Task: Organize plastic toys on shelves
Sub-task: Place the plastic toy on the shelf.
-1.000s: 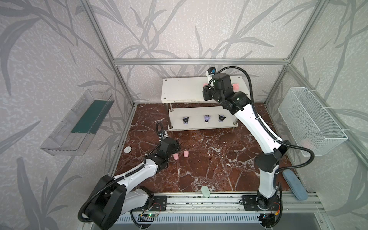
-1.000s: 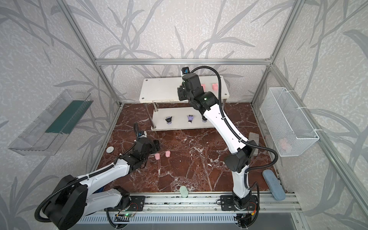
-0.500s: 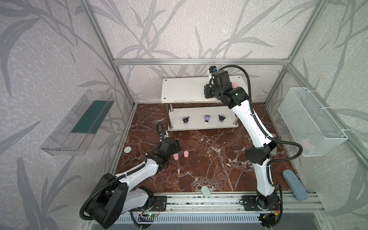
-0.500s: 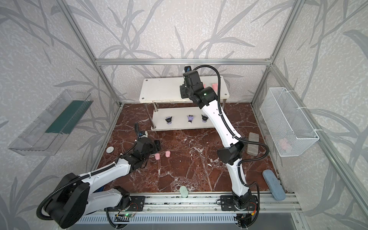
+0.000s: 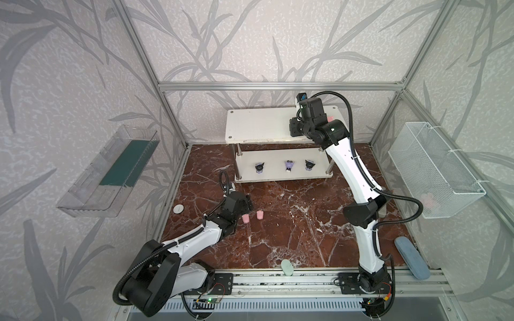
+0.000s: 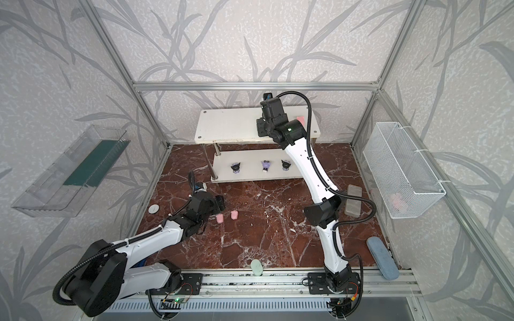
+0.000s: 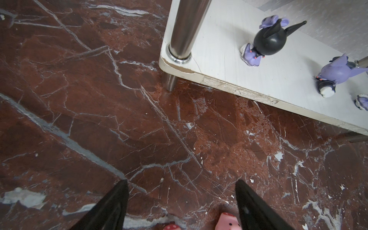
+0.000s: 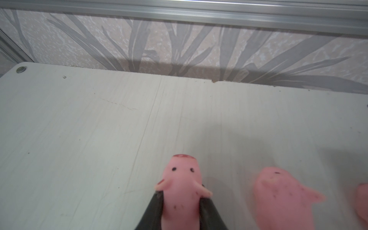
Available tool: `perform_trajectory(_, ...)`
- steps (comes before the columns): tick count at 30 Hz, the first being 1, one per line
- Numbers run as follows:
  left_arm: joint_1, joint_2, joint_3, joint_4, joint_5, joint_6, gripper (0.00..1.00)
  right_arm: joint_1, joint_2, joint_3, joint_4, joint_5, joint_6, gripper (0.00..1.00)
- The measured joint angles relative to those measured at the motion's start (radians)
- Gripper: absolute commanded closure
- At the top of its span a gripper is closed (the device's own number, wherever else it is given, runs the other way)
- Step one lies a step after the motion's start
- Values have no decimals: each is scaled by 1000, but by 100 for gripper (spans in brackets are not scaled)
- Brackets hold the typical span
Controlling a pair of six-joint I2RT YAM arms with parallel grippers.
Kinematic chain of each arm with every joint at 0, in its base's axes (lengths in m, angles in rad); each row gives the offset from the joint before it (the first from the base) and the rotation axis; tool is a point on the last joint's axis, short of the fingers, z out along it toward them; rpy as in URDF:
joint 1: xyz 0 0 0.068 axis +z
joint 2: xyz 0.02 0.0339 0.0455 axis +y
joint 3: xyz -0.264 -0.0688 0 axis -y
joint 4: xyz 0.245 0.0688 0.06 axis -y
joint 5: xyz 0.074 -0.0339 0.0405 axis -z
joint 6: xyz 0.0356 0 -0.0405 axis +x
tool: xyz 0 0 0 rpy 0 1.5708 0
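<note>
clear tray (image 5: 83, 191), wire basket (image 5: 434, 166), green oval (image 5: 287, 267), white disc (image 5: 178, 208)

White two-tier rack (image 5: 258, 125) stands far centre on the brown marble tabletop (image 5: 292, 222), three small plastic figurines (image 5: 289, 166) along its lower board. Two pink plastic pigs (image 5: 259, 214) lie side by side nearer, left.

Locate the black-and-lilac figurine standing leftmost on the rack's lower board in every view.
In a top view: black-and-lilac figurine, leftmost of three on the lower board.
In a top view: the figurine, same place.
Left wrist: figurine on the board just past the chrome post.
Right wrist: not in it.
Shared landmark: the chrome post at the board's front corner, beside the figurine.
</note>
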Motion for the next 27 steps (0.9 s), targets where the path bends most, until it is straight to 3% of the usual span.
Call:
perform_trajectory(8,0,12,0,1,2,-4,17,-5,6,0,-1,-2,0,72)
perform_trajectory(27,8,20,-11,14,8,-7,17,-5,19,34,-2,-9,-1,55)
